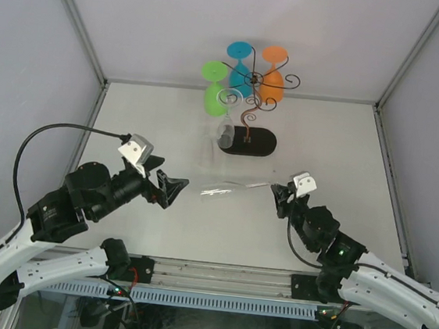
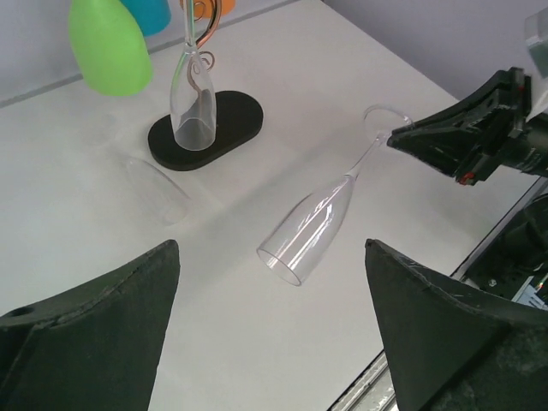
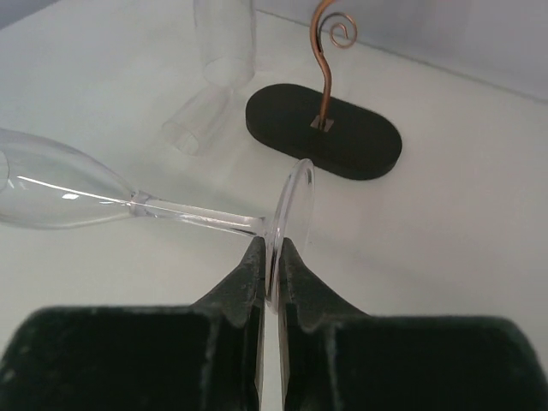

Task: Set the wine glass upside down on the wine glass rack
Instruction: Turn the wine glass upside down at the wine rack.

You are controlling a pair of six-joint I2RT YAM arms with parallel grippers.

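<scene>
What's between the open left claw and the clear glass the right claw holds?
Only bare white table separates left gripper and clear wine glass, per top view.

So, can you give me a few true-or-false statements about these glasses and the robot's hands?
The right gripper pinches the clear wine glass by its foot. True.
The left gripper holds a glass too. False: it is open and empty.
A green glass hangs on the rack. True.
The held glass stands upright. False: it is tipped sideways.
The rack's base is white. False: it is black.
</scene>
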